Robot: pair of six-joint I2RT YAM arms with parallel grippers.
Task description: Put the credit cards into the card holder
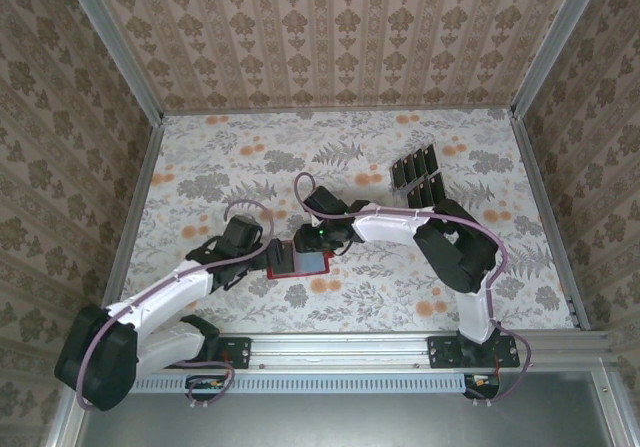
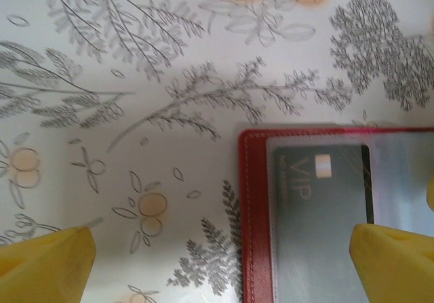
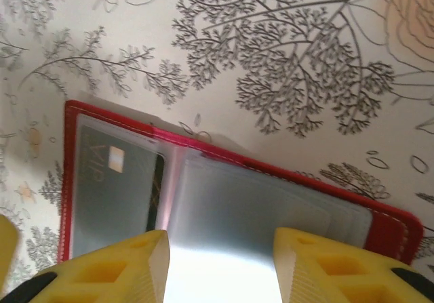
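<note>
The red card holder [image 1: 300,264] lies open on the flowered table between my two grippers. A dark credit card [image 2: 319,201] marked VIP sits in its left clear sleeve, also seen from the right wrist [image 3: 112,188]. My left gripper [image 1: 265,257] hangs wide open over the holder's left edge [image 2: 254,208], with one yellow fingertip [image 2: 44,266] over the cloth and the other over the card. My right gripper [image 3: 220,269] is half spread above the stack of clear sleeves [image 3: 271,208], with nothing gripped. Several more black credit cards [image 1: 418,175] stand at the back right.
The spare cards stand in a clear slotted rack [image 1: 432,189] behind the right arm. Metal rails and patterned walls enclose the table. Glare whitens the sleeves between the right fingers [image 3: 119,269].
</note>
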